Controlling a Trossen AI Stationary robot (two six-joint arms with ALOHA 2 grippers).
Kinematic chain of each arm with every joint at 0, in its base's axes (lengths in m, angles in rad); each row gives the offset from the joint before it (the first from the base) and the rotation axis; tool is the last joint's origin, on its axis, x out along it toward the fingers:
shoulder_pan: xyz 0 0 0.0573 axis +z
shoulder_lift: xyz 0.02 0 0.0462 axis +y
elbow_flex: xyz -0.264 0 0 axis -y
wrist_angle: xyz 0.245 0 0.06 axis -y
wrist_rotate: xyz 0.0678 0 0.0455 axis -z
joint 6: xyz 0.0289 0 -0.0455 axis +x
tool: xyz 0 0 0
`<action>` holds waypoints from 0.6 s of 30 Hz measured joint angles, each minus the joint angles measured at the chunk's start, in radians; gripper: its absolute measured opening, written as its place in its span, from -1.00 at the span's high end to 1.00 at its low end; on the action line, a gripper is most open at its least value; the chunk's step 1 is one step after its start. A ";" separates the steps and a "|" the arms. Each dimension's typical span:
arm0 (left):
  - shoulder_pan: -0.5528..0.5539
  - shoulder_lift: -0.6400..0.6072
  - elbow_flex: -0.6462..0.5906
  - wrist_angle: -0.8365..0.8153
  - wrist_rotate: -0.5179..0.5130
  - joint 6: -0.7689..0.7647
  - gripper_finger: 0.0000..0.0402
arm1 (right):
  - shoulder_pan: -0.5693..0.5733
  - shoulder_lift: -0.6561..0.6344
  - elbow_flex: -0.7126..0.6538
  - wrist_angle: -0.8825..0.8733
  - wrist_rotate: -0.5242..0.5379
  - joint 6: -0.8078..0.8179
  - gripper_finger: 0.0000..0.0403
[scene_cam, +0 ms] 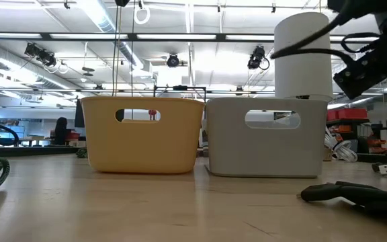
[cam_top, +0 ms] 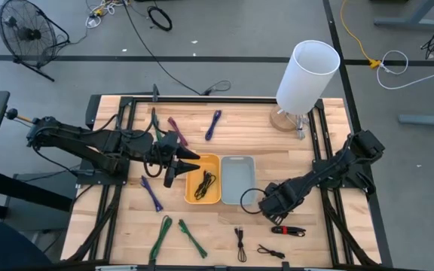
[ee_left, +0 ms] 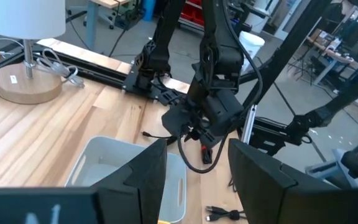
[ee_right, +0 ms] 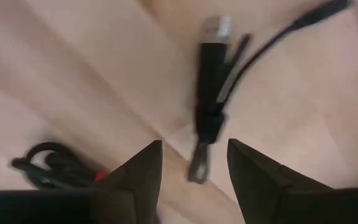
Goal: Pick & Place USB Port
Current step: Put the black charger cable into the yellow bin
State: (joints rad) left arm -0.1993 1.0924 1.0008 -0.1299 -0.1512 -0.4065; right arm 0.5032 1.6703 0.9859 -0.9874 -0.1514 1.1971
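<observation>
Right wrist view shows my right jaws (ee_right: 194, 163) open, low over the wooden bench (ee_right: 73, 74), the black USB cable with silver plug (ee_right: 209, 93) just ahead between them. If I close off-centre, it may slip. My left jaws (ee_left: 196, 168) wait open.

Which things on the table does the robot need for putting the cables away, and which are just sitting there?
For the job:
- yellow bin, a black cable already inside
- grey bin
- black cable under the open right gripper
- left gripper, open by the yellow bin
- loose cables on the table

Just there:
- white lamp
- fan on the floor
</observation>
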 joint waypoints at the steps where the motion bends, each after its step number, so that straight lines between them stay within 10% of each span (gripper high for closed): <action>1: 0.000 0.000 0.000 0.000 -0.004 0.000 0.12 | -0.007 0.000 0.000 -0.006 -0.003 -0.004 0.09; 18: 0.000 0.000 0.000 -0.001 -0.006 0.000 0.12 | -0.012 0.000 -0.045 0.113 0.040 0.040 0.09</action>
State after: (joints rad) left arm -0.1993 1.0924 1.0008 -0.1307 -0.1570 -0.4064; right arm 0.4912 1.6699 0.9407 -0.8743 -0.1113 1.2375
